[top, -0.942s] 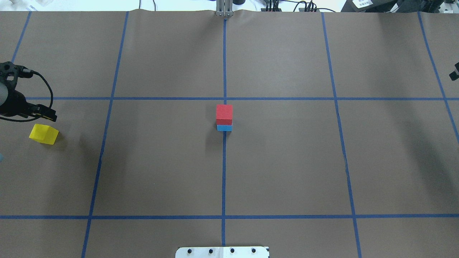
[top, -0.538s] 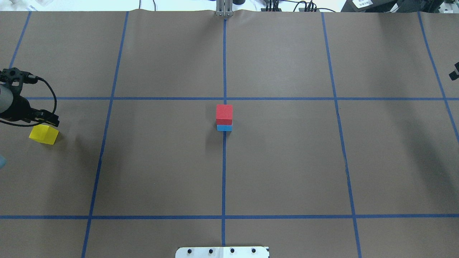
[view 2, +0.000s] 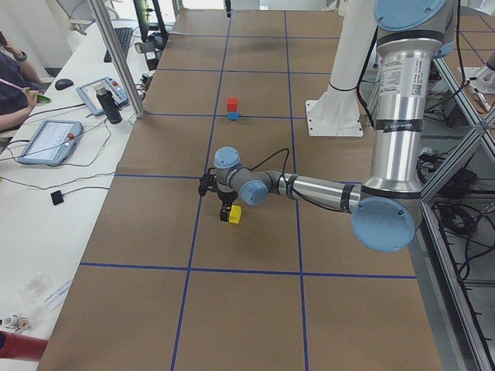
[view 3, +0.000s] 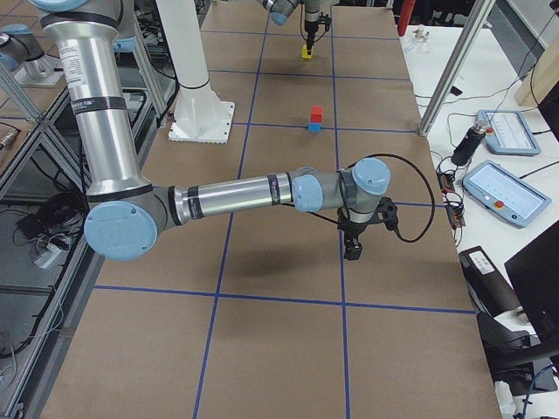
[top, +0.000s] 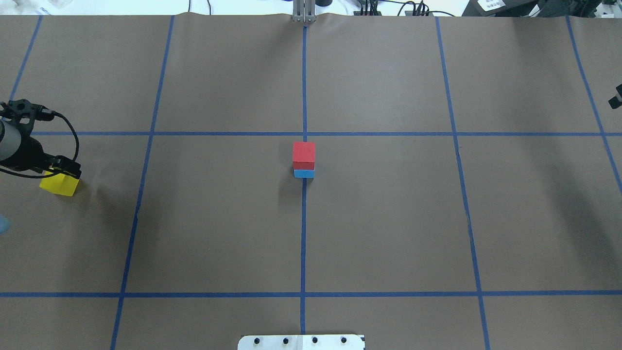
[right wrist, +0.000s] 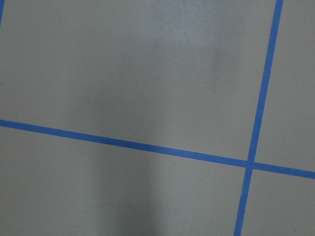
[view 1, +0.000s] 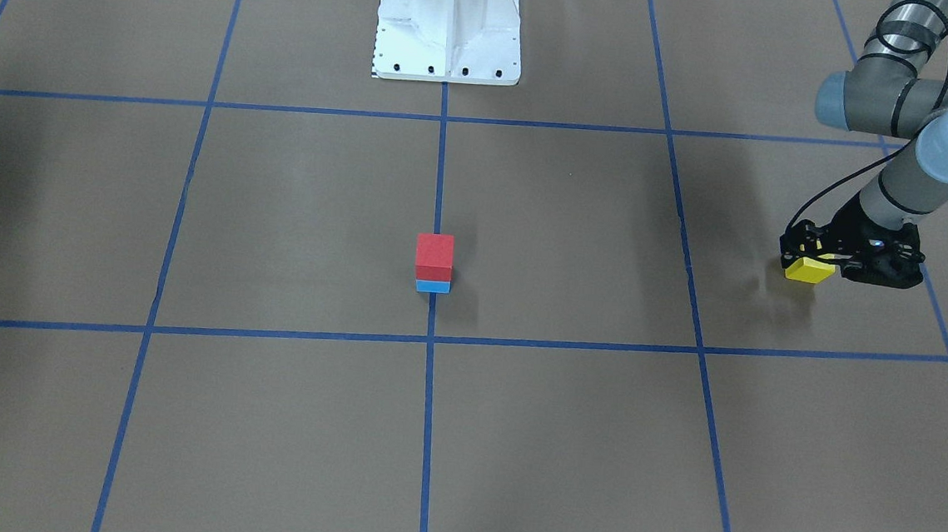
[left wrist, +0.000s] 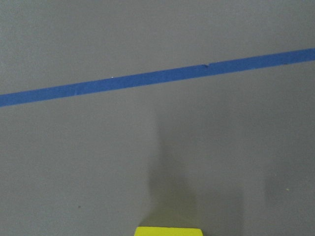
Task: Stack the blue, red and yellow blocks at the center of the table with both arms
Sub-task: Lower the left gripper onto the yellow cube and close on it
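A red block sits on a blue block at the table's centre, on the middle tape line. A yellow block lies at the far left edge; it also shows in the front-facing view. My left gripper is low over the yellow block, its jaws open on either side of the block's top. The left wrist view shows only the block's top edge. My right gripper hangs empty above bare table on the far right; only a sliver of it shows in the overhead view, so I cannot tell whether it is open or shut.
The white robot base is at the near middle edge of the table. Blue tape lines divide the brown table cover into a grid. Operator desks with tablets stand beyond the far edge.
My left gripper has moved down and toward the yellow block, from beside it to over its top. The blocks and the right arm have not moved.
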Motion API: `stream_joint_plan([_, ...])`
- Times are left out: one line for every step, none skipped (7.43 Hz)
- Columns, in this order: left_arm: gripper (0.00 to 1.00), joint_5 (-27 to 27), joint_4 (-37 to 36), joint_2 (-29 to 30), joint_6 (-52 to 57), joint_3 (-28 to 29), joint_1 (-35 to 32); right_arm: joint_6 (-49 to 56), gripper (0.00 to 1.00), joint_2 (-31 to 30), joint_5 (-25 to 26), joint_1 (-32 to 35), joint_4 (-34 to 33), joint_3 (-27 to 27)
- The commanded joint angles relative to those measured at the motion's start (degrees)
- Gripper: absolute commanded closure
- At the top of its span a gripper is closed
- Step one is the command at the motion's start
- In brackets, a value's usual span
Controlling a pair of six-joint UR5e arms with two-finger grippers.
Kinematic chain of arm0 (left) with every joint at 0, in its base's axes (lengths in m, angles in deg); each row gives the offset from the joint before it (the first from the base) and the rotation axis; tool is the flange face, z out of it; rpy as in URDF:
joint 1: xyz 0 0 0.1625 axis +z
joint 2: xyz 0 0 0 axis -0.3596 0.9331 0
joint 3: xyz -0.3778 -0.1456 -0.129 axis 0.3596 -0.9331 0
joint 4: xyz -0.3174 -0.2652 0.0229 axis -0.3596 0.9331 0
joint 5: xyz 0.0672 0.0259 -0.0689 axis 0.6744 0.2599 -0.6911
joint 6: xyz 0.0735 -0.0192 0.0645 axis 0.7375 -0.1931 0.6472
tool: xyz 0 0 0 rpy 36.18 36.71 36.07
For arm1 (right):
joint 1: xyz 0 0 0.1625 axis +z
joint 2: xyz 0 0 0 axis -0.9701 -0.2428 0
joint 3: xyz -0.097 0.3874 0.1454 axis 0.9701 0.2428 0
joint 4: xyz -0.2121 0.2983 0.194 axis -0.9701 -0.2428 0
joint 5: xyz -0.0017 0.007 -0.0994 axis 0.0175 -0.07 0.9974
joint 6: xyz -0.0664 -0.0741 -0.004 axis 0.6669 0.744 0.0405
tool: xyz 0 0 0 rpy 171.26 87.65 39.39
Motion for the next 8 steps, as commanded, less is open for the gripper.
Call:
stream_joint_plan([0.00,-0.1,-0.1,-0.7,0.1,-0.1,0.4,0.0,0.01,0.0,0.0,0.0,0.0,0.0])
stream_joint_plan([0.00,-0.1,-0.1,-0.8,0.1,-0.1,0.8,0.0,0.01,0.0,0.0,0.0,0.0,-0.1])
stream_joint_plan([0.00,-0.1,-0.2,-0.9,0.1,0.0,0.9,0.0,0.01,0.0,0.0,0.0,0.0,-0.1])
stream_joint_plan([0.08,-0.1,-0.2,-0.9,-0.1,-0.1,0.9,0.0,0.01,0.0,0.0,0.0,0.0,-0.1])
stream_joint_plan([0.45,-0.1,-0.2,-0.9,-0.1,-0.1,0.8,0.0,0.01,0.1,0.0,0.0,0.0,-0.1])
stream_joint_plan([0.76,-0.1,0.3,-0.9,0.0,-0.1,0.9,0.0,0.01,0.1,0.1,0.0,0.0,-0.1])
stream_joint_plan([1.00,-0.3,0.2,-0.9,0.3,-0.6,0.8,0.0,0.01,0.1,0.1,0.0,0.0,-0.1])
stream_joint_plan([1.00,-3.1,-0.3,-1.0,0.5,-1.4,0.7,0.0,0.01,0.1,0.0,0.0,0.0,-0.1])
